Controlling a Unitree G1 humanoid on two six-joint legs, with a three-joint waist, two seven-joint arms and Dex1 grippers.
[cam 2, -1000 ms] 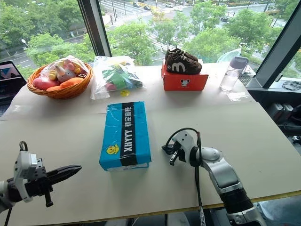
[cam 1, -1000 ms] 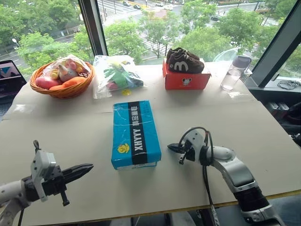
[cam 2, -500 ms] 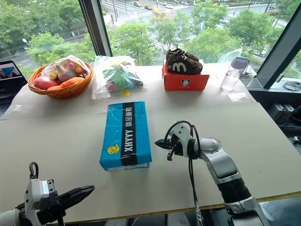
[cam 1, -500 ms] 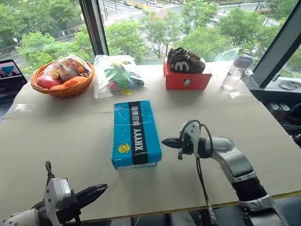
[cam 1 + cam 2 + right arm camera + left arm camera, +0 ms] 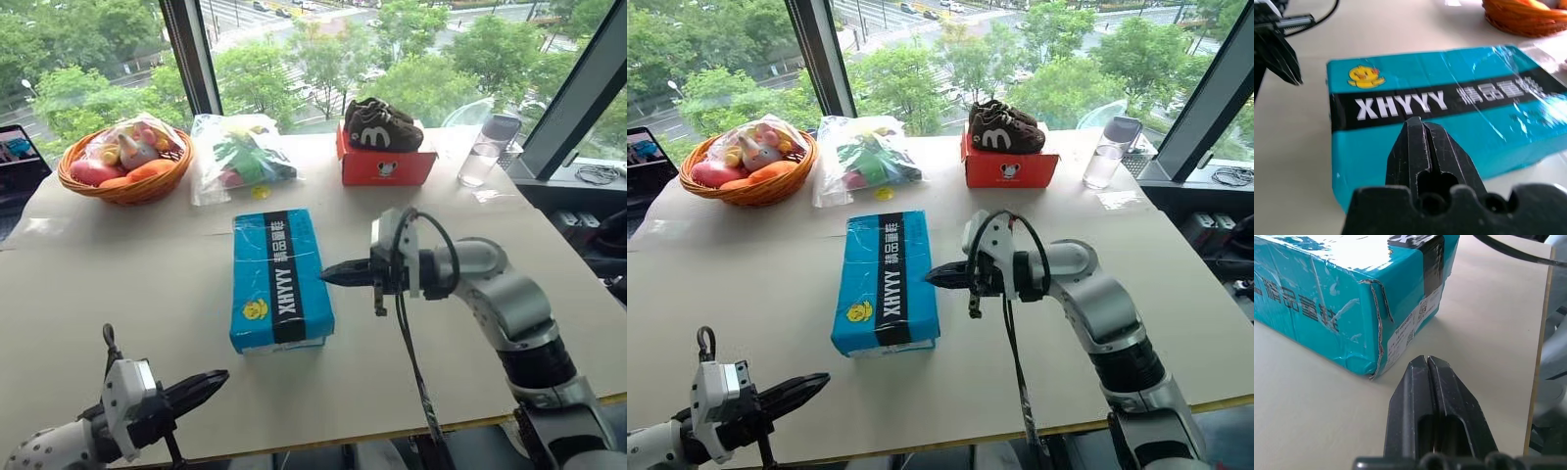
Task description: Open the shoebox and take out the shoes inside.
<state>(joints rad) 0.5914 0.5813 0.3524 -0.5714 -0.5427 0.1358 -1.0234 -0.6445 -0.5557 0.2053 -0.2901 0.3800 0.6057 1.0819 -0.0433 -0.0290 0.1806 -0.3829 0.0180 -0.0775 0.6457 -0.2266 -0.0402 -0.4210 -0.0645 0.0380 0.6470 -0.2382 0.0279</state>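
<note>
Your shoebox (image 5: 280, 278) lies closed in the middle of the worktop (image 5: 118, 274). Your right tool (image 5: 328, 277) is fully closed and empty, just beside its right edge. Your left tool (image 5: 217, 379) is closed too, holding nothing, near the box's front corner.

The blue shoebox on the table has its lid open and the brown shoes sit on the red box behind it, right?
Not quite. The blue shoebox has its lid shut, flat on top; the left eye view shows it. The rest is right: the brown shoes do sit on the red box behind it.
</note>
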